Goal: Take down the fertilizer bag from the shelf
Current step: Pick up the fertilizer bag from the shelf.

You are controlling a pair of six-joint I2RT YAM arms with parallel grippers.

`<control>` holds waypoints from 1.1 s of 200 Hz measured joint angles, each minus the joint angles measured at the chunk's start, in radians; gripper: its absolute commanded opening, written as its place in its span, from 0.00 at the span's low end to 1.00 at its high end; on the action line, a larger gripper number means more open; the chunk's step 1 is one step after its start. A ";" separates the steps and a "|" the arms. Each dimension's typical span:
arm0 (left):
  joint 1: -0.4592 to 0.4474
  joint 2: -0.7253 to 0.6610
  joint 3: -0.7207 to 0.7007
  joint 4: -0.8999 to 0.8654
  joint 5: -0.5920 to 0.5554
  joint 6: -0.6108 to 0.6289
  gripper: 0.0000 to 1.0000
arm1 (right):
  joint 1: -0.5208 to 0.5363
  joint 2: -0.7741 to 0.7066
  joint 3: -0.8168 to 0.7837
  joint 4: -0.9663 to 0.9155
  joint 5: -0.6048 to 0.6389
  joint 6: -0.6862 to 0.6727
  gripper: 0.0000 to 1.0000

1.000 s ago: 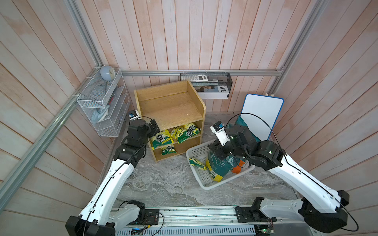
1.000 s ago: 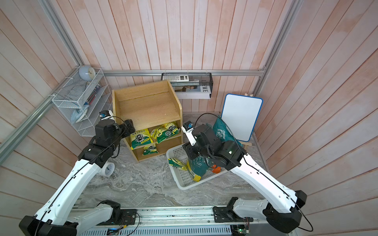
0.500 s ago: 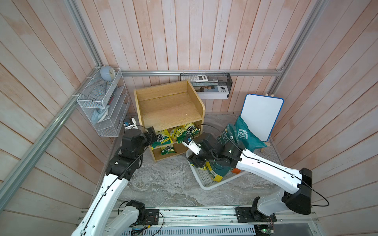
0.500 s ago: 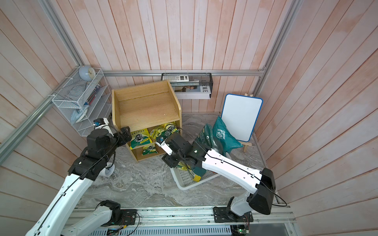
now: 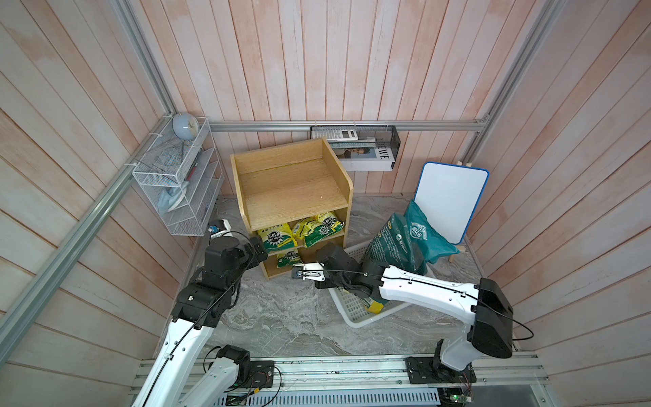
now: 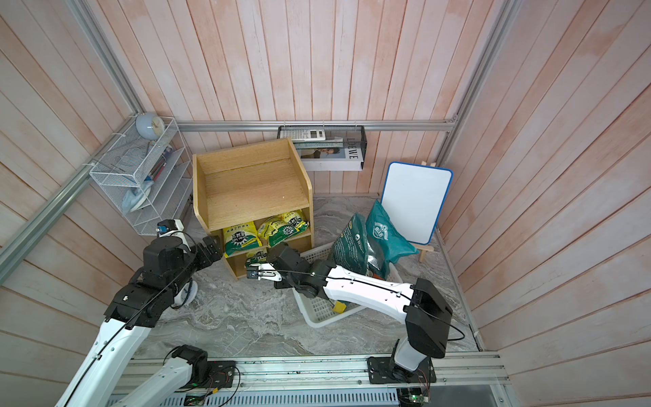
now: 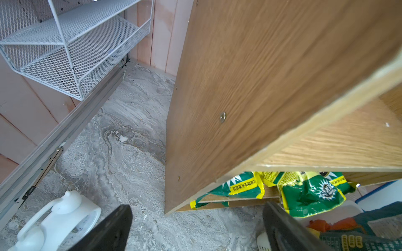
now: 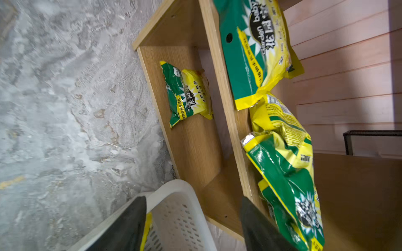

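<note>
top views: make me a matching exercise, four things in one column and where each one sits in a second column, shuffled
Things
1. calculator
2. whiteboard
3. dark green bag
4. small green-and-yellow bag lying alone

Places
A. standing in the white basket
B. bottom tier of the shelf
C. in the black mesh wall tray
D. propped up behind the teal bag

Pairs: 1-C, 2-D, 3-A, 4-B
</note>
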State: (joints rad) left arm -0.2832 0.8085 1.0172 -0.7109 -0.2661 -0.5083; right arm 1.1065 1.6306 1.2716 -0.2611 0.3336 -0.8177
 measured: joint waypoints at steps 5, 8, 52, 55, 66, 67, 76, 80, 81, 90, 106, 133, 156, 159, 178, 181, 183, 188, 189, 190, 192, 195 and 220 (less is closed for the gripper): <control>0.000 0.000 0.000 0.000 0.000 -0.001 0.99 | -0.005 0.005 -0.002 0.015 0.006 -0.014 0.72; 0.000 -0.001 0.000 0.000 0.000 -0.002 1.00 | -0.007 0.006 -0.002 0.024 0.008 -0.023 0.71; 0.001 -0.001 0.000 0.001 0.000 -0.005 1.00 | -0.027 0.011 -0.001 0.152 0.029 -0.100 0.71; 0.001 -0.001 0.000 0.001 0.001 -0.005 1.00 | -0.027 0.012 -0.001 0.157 0.029 -0.101 0.71; 0.001 -0.001 0.000 0.001 0.001 -0.005 1.00 | -0.032 0.022 0.006 0.167 0.029 -0.108 0.70; 0.001 -0.001 0.000 0.001 0.001 -0.005 1.00 | -0.032 0.023 0.007 0.167 0.029 -0.108 0.70; 0.001 -0.001 0.000 0.001 0.001 -0.005 1.00 | -0.039 0.037 0.013 0.180 0.028 -0.112 0.69; 0.001 -0.001 -0.001 0.001 0.001 -0.006 1.00 | -0.043 0.045 0.014 0.185 0.027 -0.115 0.69; 0.001 -0.001 -0.001 0.001 0.001 -0.006 1.00 | -0.043 0.046 0.014 0.187 0.028 -0.115 0.69; 0.001 -0.001 -0.002 0.002 0.001 -0.006 1.00 | -0.054 0.066 0.018 0.195 0.027 -0.119 0.67; 0.001 -0.001 -0.005 0.004 0.001 -0.008 1.00 | -0.072 0.100 0.026 0.214 0.025 -0.129 0.60; 0.001 -0.001 -0.006 0.004 0.000 -0.008 1.00 | -0.094 0.152 0.063 0.243 0.026 -0.143 0.45; 0.002 -0.001 -0.006 0.005 0.000 -0.008 1.00 | -0.101 0.160 0.082 0.269 0.024 -0.151 0.26; 0.002 -0.001 -0.006 0.005 0.000 -0.008 1.00 | -0.102 0.160 0.086 0.269 0.023 -0.150 0.23; 0.002 -0.001 -0.006 0.008 0.000 -0.008 1.00 | -0.104 0.160 0.097 0.275 0.016 -0.151 0.01; 0.002 -0.001 -0.006 0.008 0.000 -0.008 1.00 | -0.104 0.160 0.098 0.277 0.017 -0.142 0.00; 0.002 -0.001 -0.006 0.008 0.000 -0.008 1.00 | -0.104 0.160 0.098 0.277 0.015 -0.147 0.00; 0.002 -0.001 -0.006 0.008 0.000 -0.008 1.00 | -0.104 0.160 0.100 0.278 0.013 -0.139 0.00; 0.002 -0.001 -0.006 0.008 0.000 -0.008 1.00 | -0.104 0.160 0.100 0.278 0.014 -0.142 0.00; 0.002 -0.001 -0.006 0.008 0.000 -0.008 1.00 | -0.104 0.160 0.100 0.278 0.013 -0.143 0.00; 0.002 -0.001 -0.006 0.008 0.000 -0.008 1.00 | -0.104 0.160 0.101 0.277 0.011 -0.137 0.00; 0.002 -0.001 -0.006 0.008 0.000 -0.008 1.00 | -0.104 0.160 0.101 0.277 0.013 -0.138 0.00; 0.002 -0.002 -0.010 0.011 0.000 -0.008 1.00 | -0.103 0.160 0.101 0.276 0.012 -0.126 0.00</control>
State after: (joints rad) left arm -0.2813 0.8062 1.0069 -0.6998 -0.2657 -0.5167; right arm 1.0039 1.7905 1.3727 0.0151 0.3458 -0.9432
